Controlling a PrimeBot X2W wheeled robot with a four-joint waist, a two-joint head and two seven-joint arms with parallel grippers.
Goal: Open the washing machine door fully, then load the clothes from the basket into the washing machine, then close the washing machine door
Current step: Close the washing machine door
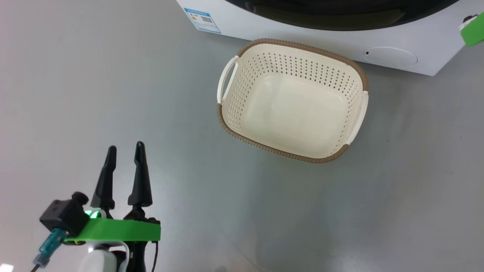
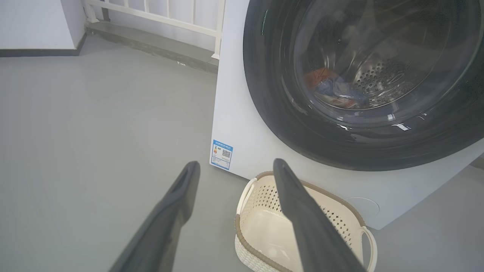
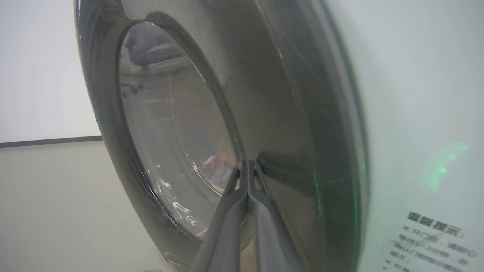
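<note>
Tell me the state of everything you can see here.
washing machine door: shut
clothes: inside the washing machine, behind the door
basket: upright, empty
left tool: open, holding nothing
right tool: shut, tips at the door's black rim

Head looks steeply down on basket (image 1: 293, 102); left wrist low, faces washing machine door (image 2: 276, 113), shares basket; right wrist close against door

Blue-edged sticker (image 2: 222, 155) low on washer (image 2: 236, 94) front, left corner: carries a QR code (image 2: 226, 153) and small coloured marks; print too small to read. Right wrist view: dark Chinese print (image 3: 435, 241) on washer's white front, a heading over smaller lines, too blurred to read.
</note>
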